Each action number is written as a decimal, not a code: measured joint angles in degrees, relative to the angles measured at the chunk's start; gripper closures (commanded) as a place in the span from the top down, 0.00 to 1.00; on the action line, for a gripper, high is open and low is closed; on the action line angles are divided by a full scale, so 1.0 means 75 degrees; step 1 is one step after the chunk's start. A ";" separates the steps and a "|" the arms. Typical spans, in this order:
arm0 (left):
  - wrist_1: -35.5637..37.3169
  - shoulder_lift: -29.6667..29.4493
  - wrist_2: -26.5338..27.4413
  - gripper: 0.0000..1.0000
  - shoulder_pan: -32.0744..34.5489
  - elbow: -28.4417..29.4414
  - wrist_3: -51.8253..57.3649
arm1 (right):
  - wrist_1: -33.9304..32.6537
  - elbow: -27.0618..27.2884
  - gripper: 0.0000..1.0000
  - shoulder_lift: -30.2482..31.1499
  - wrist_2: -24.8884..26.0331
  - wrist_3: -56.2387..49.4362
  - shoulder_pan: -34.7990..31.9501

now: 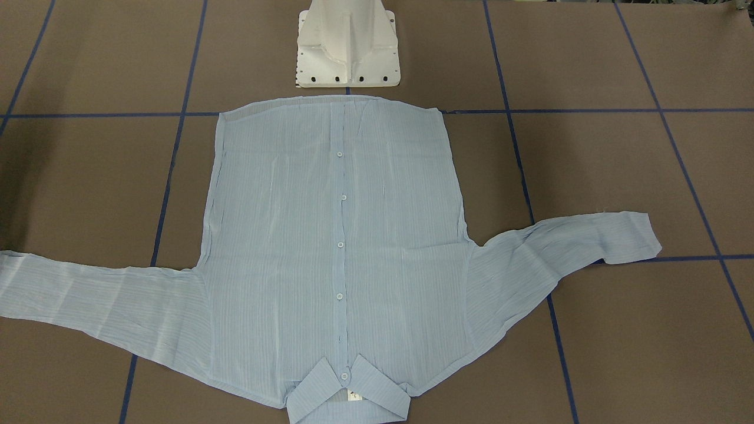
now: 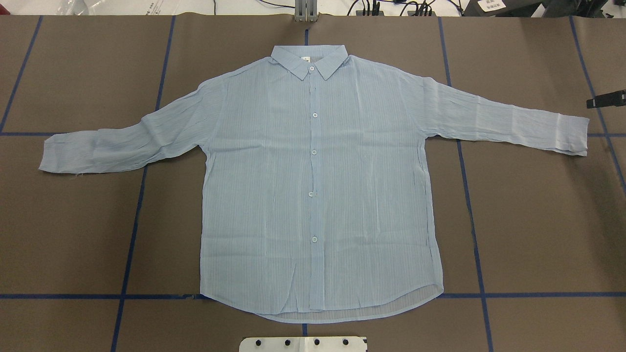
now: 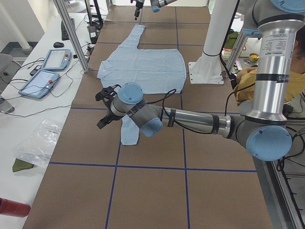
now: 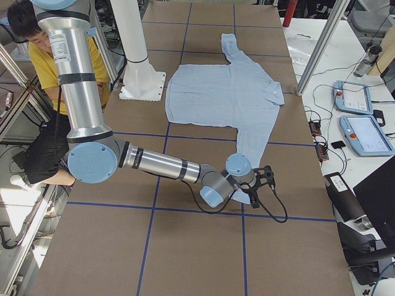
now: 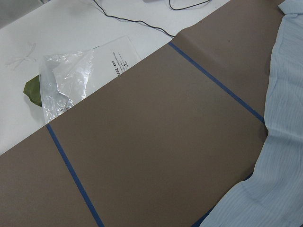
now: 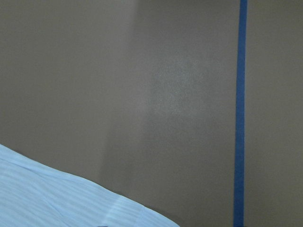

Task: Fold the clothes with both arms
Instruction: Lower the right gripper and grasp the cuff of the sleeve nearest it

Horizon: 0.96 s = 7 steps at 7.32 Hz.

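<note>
The pale-blue shirt (image 2: 313,186) lies flat, buttoned side up, with its collar (image 2: 309,58) away from the robot and both sleeves spread out. It also shows in the front-facing view (image 1: 336,235). My left gripper (image 3: 105,109) hovers high just beyond the left sleeve's cuff (image 3: 128,131), and I cannot tell if it is open. My right gripper (image 4: 265,179) hovers by the right sleeve's cuff (image 4: 254,194), and only a black tip (image 2: 606,99) of it shows overhead. It is open, and I cannot tell if its fingers are moving. Both wrist views show sleeve cloth (image 5: 284,142) (image 6: 57,198) and no fingers.
The white pedestal base (image 1: 349,53) stands just behind the shirt's hem. Blue tape lines (image 2: 469,205) grid the brown table. A plastic bag (image 5: 71,80) lies on the white bench beyond the left end. Tablets (image 4: 358,117) lie beside the far edge. A person in yellow (image 4: 37,55) sits behind the robot.
</note>
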<state>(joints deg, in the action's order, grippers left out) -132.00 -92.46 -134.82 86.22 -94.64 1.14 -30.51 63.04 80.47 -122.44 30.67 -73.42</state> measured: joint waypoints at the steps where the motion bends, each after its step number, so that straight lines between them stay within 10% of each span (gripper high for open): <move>1: -0.0026 0.0001 0.0000 1.00 0.0000 -0.0001 0.0000 | 0.0023 -0.0074 0.82 0.0007 0.0171 0.0004 0.0151; 7: -0.0048 0.0023 0.0000 1.00 0.0000 -0.0002 0.0006 | 0.0961 -0.0911 0.54 -0.0102 0.0314 0.0166 0.0419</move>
<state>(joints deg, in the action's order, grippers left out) -132.36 -92.29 -134.82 86.22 -94.66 1.18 -23.30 56.21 79.70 -120.08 31.91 -70.27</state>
